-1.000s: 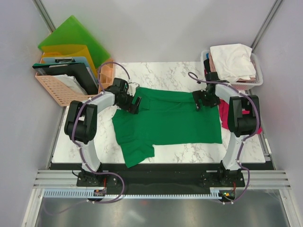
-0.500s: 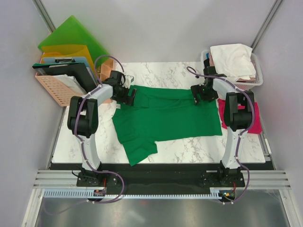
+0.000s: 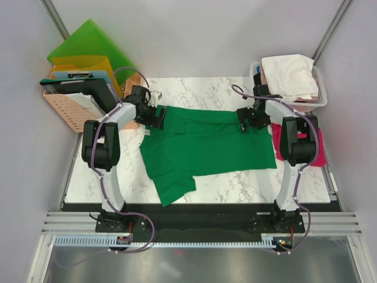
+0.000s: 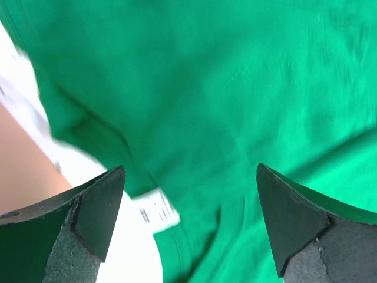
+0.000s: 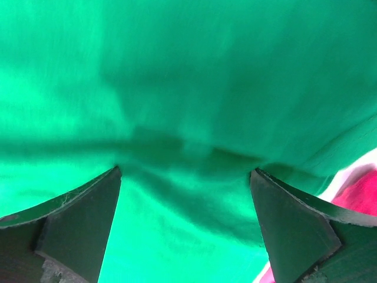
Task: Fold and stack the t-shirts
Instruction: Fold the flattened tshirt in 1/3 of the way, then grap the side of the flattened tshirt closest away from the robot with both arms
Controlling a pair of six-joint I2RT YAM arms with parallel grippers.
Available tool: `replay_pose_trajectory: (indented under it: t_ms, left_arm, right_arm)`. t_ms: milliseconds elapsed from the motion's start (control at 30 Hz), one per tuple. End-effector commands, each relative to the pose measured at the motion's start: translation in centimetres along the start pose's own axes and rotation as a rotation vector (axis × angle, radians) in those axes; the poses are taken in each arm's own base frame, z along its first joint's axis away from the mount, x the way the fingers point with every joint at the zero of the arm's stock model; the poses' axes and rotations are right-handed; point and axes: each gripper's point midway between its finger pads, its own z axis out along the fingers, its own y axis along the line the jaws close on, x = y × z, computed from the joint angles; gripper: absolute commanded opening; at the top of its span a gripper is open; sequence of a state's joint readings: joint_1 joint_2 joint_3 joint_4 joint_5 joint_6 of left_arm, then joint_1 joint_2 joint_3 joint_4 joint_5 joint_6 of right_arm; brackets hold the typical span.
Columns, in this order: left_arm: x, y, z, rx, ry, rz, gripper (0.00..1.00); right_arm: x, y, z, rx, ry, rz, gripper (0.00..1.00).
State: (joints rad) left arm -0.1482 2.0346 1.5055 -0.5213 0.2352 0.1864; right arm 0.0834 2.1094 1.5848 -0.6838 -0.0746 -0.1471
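Note:
A deep green t-shirt [image 3: 206, 147] lies spread flat on the marble table [image 3: 194, 88], one sleeve hanging toward the near left. My left gripper [image 3: 160, 117] is open over its far-left corner; the left wrist view shows green cloth [image 4: 235, 88] and a white care label [image 4: 156, 212] between the spread fingers [image 4: 94, 218]. Over the far-right corner my right gripper [image 3: 244, 121] stands open, with a green fold [image 5: 188, 147] between its fingers [image 5: 294, 224], which grip nothing. A magenta-red t-shirt [image 3: 318, 154] lies at the right edge, partly under the right arm.
A white basket [image 3: 321, 101] at the far right holds white and pale pink shirts [image 3: 288, 76]. A peach crate [image 3: 65, 112] with a clipboard and coloured folders [image 3: 88, 44] stands at the far left. Bare marble shows in front of the green shirt.
Both grippers have moved only a little over the shirt's far corners, staying open. The green shirt has barely shifted.

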Motion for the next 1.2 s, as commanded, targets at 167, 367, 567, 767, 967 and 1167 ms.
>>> replay_pose_trajectory:
  t_ms: [167, 367, 567, 767, 967, 1167]
  left_arm:
    - [-3.8, -1.2, -10.1, -0.041, -0.246, 0.141, 1.0]
    - [-1.5, -3.5, -15.6, -0.016, -0.253, 0.136, 1.0]
    - [8.1, -8.7, -17.5, 0.253, 0.081, 0.105, 1.0]
    - [14.5, -5.4, -17.2, 0.115, 0.205, 0.37, 1.0]
    - [16.2, -6.3, -18.6, 0.077, 0.067, 0.552, 1.0]
    - [15.3, -10.6, -20.5, 0.056, -0.227, 0.745, 1.0]
  right_arm:
    - [-0.9, 1.9, -11.6, -0.022, -0.214, -0.05, 0.98]
    - [1.8, 2.4, -20.1, 0.008, -0.28, -0.061, 0.98]
    - [6.8, 2.6, -21.7, 0.024, -0.262, -0.068, 0.98]
    - [9.1, 3.0, -21.1, 0.01, -0.25, -0.075, 0.98]
    - [9.7, 3.1, -18.7, -0.009, -0.215, -0.081, 0.98]
    - [10.2, 4.5, -15.2, -0.12, -0.125, -0.047, 0.98]
